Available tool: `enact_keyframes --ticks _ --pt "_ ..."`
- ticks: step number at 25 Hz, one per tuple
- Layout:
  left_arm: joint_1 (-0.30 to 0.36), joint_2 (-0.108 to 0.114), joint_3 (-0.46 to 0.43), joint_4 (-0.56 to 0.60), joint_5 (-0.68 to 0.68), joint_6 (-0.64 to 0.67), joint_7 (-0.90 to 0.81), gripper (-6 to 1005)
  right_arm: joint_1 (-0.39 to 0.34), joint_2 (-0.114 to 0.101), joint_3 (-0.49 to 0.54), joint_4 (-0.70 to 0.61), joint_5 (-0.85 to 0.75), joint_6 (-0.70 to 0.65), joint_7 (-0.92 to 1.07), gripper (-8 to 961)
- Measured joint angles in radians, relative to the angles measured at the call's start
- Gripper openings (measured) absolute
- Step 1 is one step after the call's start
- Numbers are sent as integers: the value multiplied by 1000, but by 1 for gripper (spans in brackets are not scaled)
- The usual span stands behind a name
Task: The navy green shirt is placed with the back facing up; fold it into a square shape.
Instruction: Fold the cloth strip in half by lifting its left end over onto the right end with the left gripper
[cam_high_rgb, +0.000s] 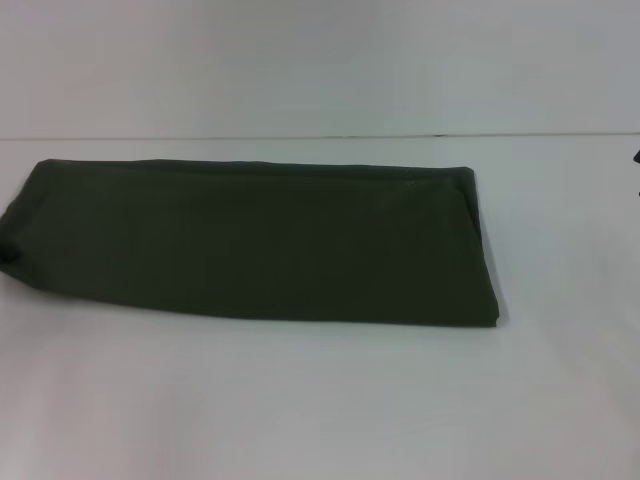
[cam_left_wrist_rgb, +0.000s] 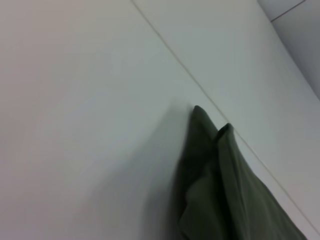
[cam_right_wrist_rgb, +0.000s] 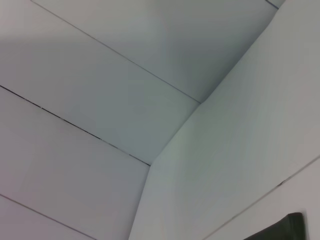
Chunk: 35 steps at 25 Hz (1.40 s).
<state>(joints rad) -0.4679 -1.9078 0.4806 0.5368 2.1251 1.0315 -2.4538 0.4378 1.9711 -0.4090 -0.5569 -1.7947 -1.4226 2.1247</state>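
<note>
The navy green shirt (cam_high_rgb: 260, 240) lies flat on the white table (cam_high_rgb: 300, 400), folded into a long dark olive band that runs from the left edge of the head view to right of centre. Its plain side faces up and no lettering shows. The left wrist view looks down on one end of the shirt (cam_left_wrist_rgb: 220, 190), where two layered corners point out over the table. A small dark corner of the shirt (cam_right_wrist_rgb: 287, 227) shows at the edge of the right wrist view. No gripper fingers show in either wrist view.
The table's far edge meets a pale wall (cam_high_rgb: 320, 60) behind the shirt. A thin dark sliver (cam_high_rgb: 637, 156) shows at the right border of the head view; I cannot tell what it is.
</note>
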Motion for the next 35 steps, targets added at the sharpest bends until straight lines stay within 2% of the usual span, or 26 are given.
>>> enact_keyframes --ticks 2,5,10,15,19,22,28,32,35 --pt "2 -14 1 34 -4 27 0 47 -1 0 0 0 0 0 0 866" --pt "0 -23 3 56 -2 42 0 48 -2 0 3 0 0 -3 0 867" --pt "-4 -30 2 73 -12 68 3 49 -5 0 4 0 0 -5 -1 867" --pt "-13 -56 0 184 -150 252 40 50 -3 0 5 0 0 -3 -2 867" --pt "-83 -74 4 243 -183 393 32 51 1 0 6 0 0 -7 -1 867" --pt "-154 -108 32 248 -183 440 37 52 2 2 6 0 0 -7 -1 867" --pt "-262 -185 207 246 -180 372 66 53 10 7 6 0 0 -1 -2 866" --pt "-316 -238 358 231 -180 251 87 54 17 9 4 2 0 1 -6 866" --pt "-363 -259 480 176 -194 135 124 54 22 9 1 10 -1 5 -9 866"
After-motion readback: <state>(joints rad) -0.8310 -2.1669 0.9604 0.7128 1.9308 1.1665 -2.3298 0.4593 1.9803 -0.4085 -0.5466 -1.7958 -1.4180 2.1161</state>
